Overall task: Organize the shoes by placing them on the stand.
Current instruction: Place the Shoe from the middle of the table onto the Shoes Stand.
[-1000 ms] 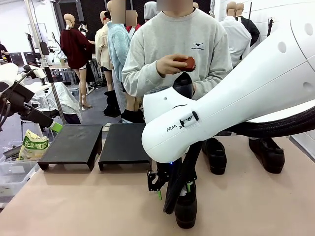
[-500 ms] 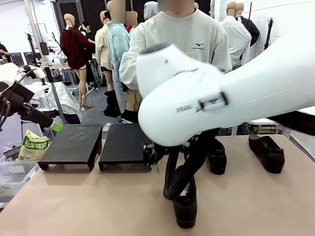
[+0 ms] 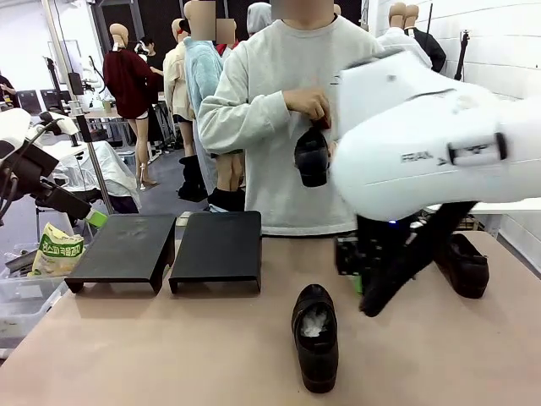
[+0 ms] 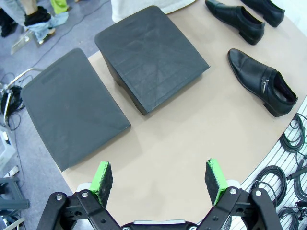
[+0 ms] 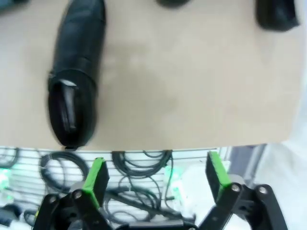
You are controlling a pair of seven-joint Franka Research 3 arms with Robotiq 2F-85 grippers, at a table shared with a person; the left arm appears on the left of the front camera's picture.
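Presently the right hand [image 5: 156, 175] hangs by the edge of the worktop [image 5: 192, 86], green pads spread apart and gripping nothing. The near shoe [image 5: 74, 86] lies on the worktop just ahead of it. The left hand [image 4: 160, 177] is likewise wide apart and empty, above the worktop near two black stands [image 4: 151, 52], both bare. Two more shoes [image 4: 235, 19] lie by the far edge. The person [image 3: 279, 101] holds a fourth shoe [image 3: 312, 156] in the air.

— What surrounds the table?
— On my remote feed I see a tan table [image 3: 127, 359], a white brick wall [image 3: 507, 38] at far right and grey-blue floor [image 3: 165, 188] beyond, all evenly lit
— And to the left?
— A clear plastic bin [image 3: 21, 300] with a yellow-green bag [image 3: 57, 249]; black cables [image 4: 288, 139] coil below the table edge
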